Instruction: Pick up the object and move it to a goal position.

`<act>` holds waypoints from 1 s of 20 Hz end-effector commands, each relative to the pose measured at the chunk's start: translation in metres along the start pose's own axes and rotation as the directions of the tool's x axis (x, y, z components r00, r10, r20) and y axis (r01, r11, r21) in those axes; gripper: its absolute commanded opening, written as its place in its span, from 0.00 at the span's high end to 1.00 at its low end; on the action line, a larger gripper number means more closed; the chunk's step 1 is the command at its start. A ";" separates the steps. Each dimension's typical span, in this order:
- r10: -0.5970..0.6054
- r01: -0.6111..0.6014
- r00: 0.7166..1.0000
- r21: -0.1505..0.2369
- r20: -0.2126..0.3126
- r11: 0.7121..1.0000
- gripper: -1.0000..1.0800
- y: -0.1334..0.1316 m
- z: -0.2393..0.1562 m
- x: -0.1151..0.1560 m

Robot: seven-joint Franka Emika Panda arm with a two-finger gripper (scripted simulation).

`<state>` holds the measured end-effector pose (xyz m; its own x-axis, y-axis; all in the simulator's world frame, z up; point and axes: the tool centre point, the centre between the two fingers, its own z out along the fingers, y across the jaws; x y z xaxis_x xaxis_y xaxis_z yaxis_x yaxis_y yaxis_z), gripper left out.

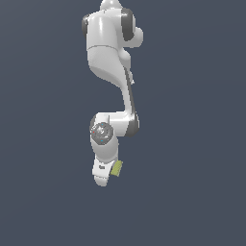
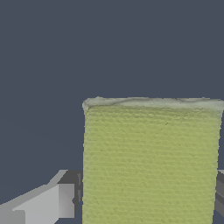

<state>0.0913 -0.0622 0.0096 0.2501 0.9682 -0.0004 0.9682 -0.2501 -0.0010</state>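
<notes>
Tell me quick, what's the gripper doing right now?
Gripper: closed on the yellow-green block, one finger against each side.

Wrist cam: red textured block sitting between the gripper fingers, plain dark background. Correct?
Not quite: the colour is wrong. The block is yellow-green, not red, as the wrist view shows; the exterior view shows the same yellow-green at the gripper. The rest holds: finely textured face, a finger on either side, plain dark background.

Simulator scene: flat, featureless slate-grey backdrop [image 1: 192, 120] everywhere.
</notes>
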 end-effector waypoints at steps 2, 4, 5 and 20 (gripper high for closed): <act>0.000 0.000 1.000 -0.001 0.000 1.000 1.00 0.001 0.000 0.000; 0.000 0.000 1.000 -0.001 0.000 1.000 1.00 0.001 0.000 0.000; 0.000 0.000 1.000 -0.001 0.000 1.000 1.00 0.001 0.000 0.000; 0.000 0.000 1.000 0.000 0.000 1.000 1.00 -0.015 -0.001 0.007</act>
<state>0.0809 -0.0547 0.0098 0.2505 0.9681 -0.0006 0.9681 -0.2505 -0.0024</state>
